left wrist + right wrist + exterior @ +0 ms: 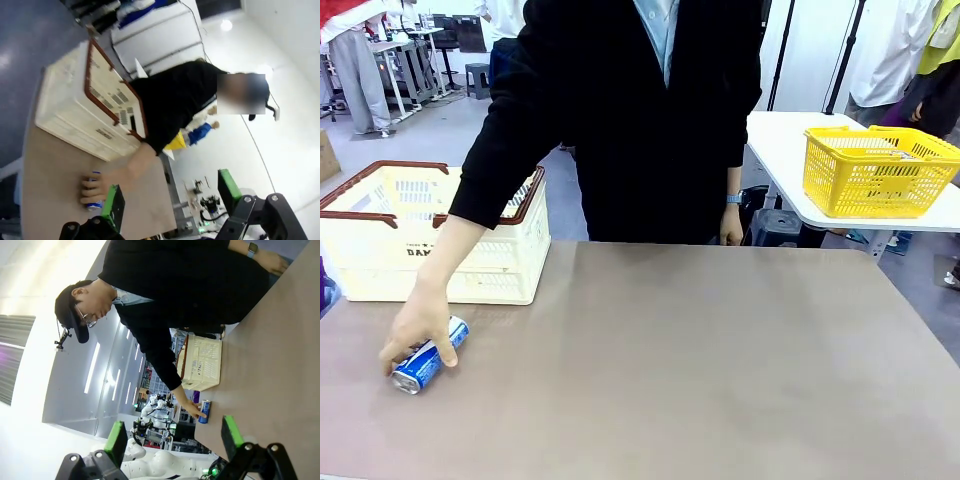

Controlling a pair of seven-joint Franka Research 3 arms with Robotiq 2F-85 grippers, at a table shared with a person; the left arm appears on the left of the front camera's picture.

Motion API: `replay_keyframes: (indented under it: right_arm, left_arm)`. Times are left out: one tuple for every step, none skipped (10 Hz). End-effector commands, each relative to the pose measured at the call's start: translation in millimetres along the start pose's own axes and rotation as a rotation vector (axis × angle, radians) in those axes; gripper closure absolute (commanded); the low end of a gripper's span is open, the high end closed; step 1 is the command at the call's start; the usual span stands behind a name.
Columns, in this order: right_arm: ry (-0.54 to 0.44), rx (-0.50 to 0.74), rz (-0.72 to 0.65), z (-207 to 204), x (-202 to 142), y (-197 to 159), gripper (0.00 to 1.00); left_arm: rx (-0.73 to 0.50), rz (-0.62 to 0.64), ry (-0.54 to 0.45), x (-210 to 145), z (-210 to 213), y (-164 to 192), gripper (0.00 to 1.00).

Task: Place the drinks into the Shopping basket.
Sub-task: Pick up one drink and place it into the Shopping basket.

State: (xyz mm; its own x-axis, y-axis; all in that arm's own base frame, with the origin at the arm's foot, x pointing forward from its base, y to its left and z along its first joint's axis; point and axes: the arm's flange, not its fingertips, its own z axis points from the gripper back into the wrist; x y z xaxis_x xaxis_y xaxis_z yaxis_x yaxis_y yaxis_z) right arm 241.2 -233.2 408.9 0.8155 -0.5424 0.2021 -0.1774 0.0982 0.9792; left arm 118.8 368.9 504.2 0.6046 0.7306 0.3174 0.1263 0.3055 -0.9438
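A blue can (428,356) with white markings lies on its side near the table's front left, under the person's hand (415,330). The same blue can (204,411) and blue can (93,204) show in both wrist views, the hand resting on it. The cream Shopping basket (430,235) with dark brown rim stands at the table's far left; it is also the Shopping basket (85,107) and Shopping basket (202,362). The green can is out of view. My left gripper (170,200) is open and holds nothing. My right gripper (172,437) is open too, well away from the can.
The person in black leans over the far edge, the other hand (731,225) hanging behind the table (720,360). A bright yellow mesh basket (875,170) sits on a separate white table at the back right.
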Motion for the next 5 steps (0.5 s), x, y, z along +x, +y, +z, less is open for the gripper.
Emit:
replay_keyframes:
  right_arm:
    - [0.009,0.003,0.027,1.2,-2.1,1.7,0.0]
    - [0.009,0.003,0.027,1.2,-2.1,1.7,0.0]
    - [0.009,0.003,0.027,1.2,-2.1,1.7,0.0]
    - [0.009,0.003,0.027,1.2,-2.1,1.7,0.0]
    - [0.009,0.003,0.027,1.2,-2.1,1.7,0.0]
  left_arm:
    - [0.005,0.04,-0.024,6.6,0.1,16.0,0.0]
    - [0.005,0.051,-0.034,6.9,3.2,19.4,0.0]
    - [-0.016,0.054,-0.053,7.4,7.0,19.3,0.0]
    - [-0.02,0.047,-0.065,7.7,8.4,17.2,0.0]
    - [-0.022,0.045,-0.061,9.4,6.7,16.0,0.0]
